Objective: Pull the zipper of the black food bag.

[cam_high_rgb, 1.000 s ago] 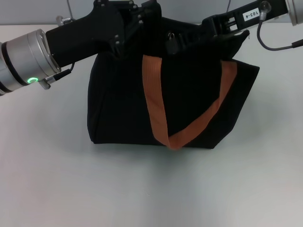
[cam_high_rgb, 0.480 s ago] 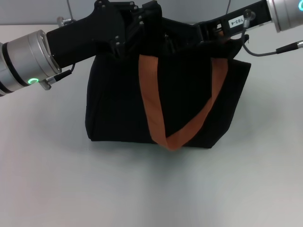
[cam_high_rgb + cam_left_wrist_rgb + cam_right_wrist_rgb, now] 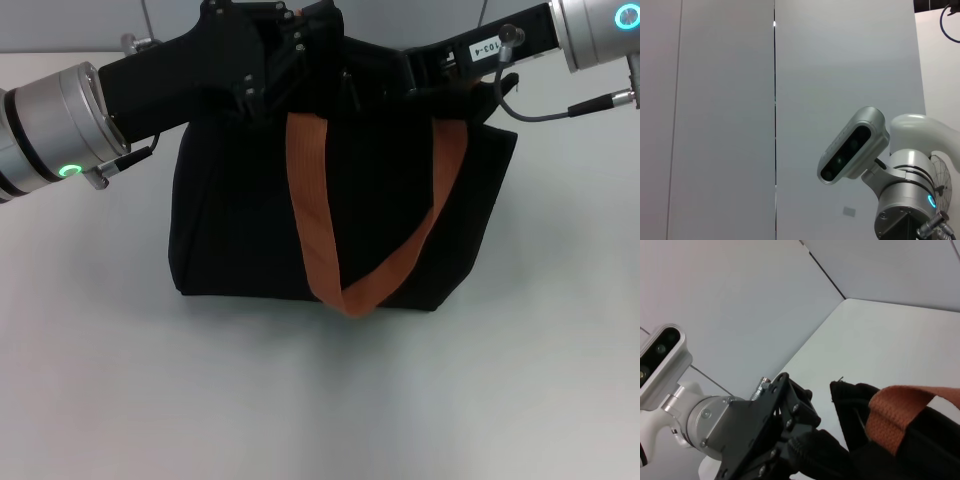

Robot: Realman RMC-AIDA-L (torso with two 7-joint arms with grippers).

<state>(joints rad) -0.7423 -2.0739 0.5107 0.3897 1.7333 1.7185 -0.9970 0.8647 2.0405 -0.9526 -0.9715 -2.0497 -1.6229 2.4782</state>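
The black food bag stands upright on the white table, an orange-brown strap looping down its front. My left gripper is pressed into the bag's top left corner. My right gripper reaches in from the upper right and lies on the bag's top edge. The zipper is hidden in the black fabric between the two grippers. The right wrist view shows the left gripper against the bag's rim, with a strap beside it. The left wrist view shows no bag.
White table stretches in front of the bag and to both sides. A grey cable hangs from the right arm. A grey wall stands behind; the left wrist view shows it and my right arm.
My right gripper has moved left along the bag's top. The bag's right side and strap shifted left with it. The left arm has not moved.
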